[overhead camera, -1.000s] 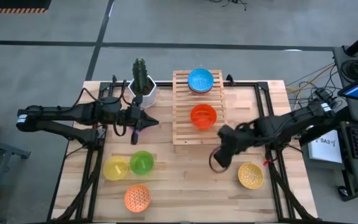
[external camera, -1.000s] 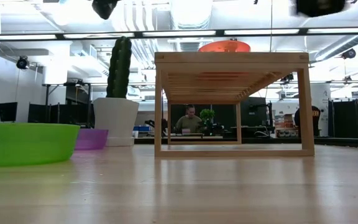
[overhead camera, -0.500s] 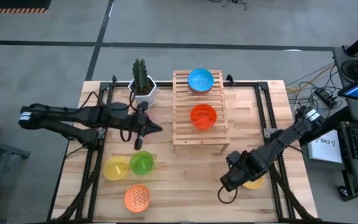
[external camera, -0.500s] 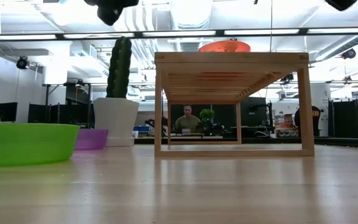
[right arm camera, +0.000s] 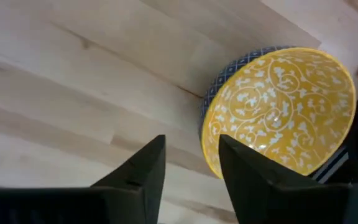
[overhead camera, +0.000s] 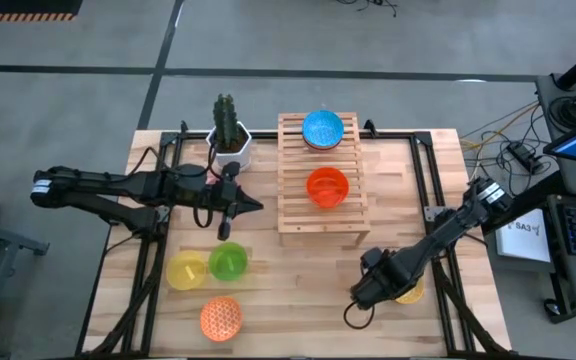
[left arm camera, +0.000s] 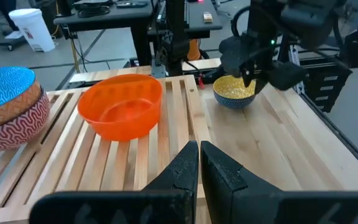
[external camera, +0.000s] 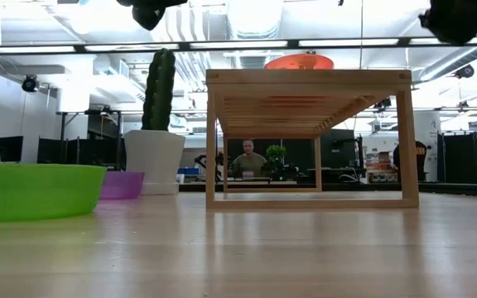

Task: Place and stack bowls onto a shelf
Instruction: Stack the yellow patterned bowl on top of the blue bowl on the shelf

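Yellow patterned bowl [right arm camera: 284,109] on the table at five o'clock from the shelf [overhead camera: 317,185], right gripper [right arm camera: 191,163] spread just beside its rim, orange bowl [overhead camera: 327,186] on the shelf, left gripper [left arm camera: 199,163] pressed together at the shelf's nine o'clock.

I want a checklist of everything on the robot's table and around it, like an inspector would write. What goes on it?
Surface: light wooden table, bare between the items.
Job's things: on the shelf, a blue bowl stacked on a red patterned bowl, and an orange bowl. On the table: yellow bowl, green bowl, orange lattice bowl, purple bowl, yellow patterned bowl.
Clutter: cactus pot.
Hands: left hand shut, empty, left of the shelf; right hand open beside the yellow patterned bowl, not gripping.
Cables: a tangle right of the table.
Surroundings: a person seated at a desk far behind.
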